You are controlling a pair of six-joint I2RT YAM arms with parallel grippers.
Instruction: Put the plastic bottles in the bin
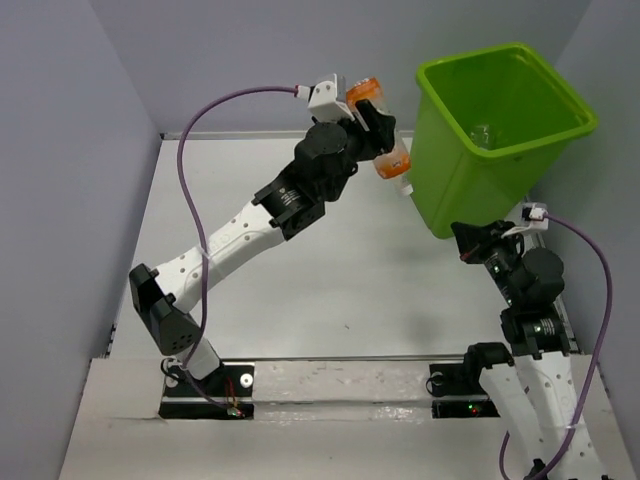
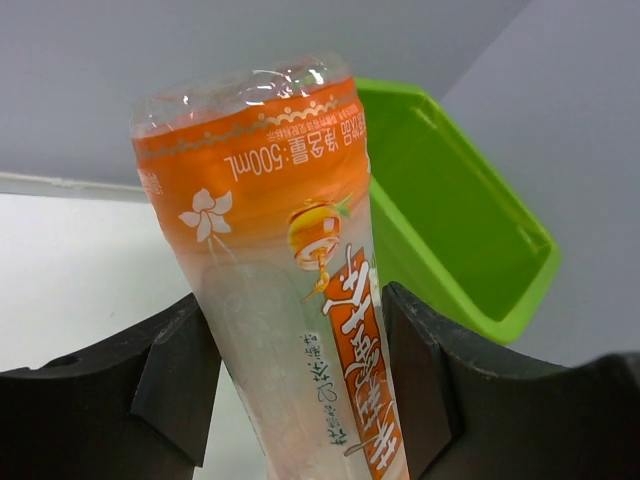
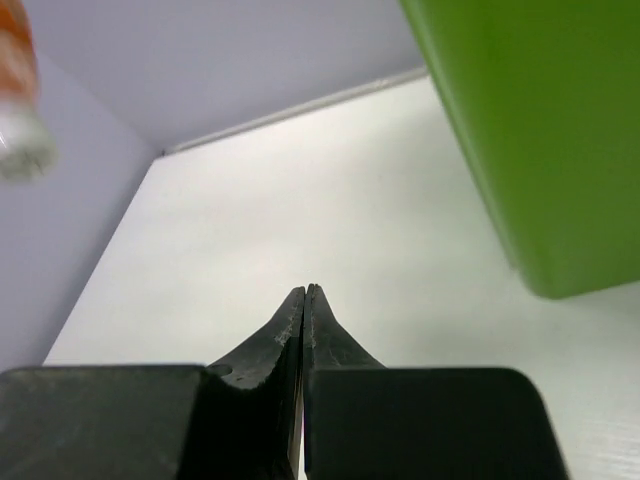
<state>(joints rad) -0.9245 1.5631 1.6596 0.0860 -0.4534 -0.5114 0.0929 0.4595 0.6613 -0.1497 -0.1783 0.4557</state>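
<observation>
The white table (image 1: 380, 290) is lying open across its centre and toward 9 o'clock. The left arm (image 1: 250, 225) is slanting from 8 o'clock toward 12, its orange-labelled bottle (image 1: 393, 160) hanging just beside the lime-green bin (image 1: 470, 190), which is blocking the 2 o'clock corner. The right gripper (image 3: 305, 292) is sitting near the bin's front wall at 3 o'clock. Grey walls (image 1: 80, 150) are closing in three sides.

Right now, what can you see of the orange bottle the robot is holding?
The orange-labelled bottle is clear plastic with an orange wrap showing a white flower and printed writing. It has a white cap. The left gripper clamps its middle between two black fingers, and nothing else touches it. It hangs in the air, tilted, base up and cap down, just beside the lime-green bin, not yet over it.
</observation>
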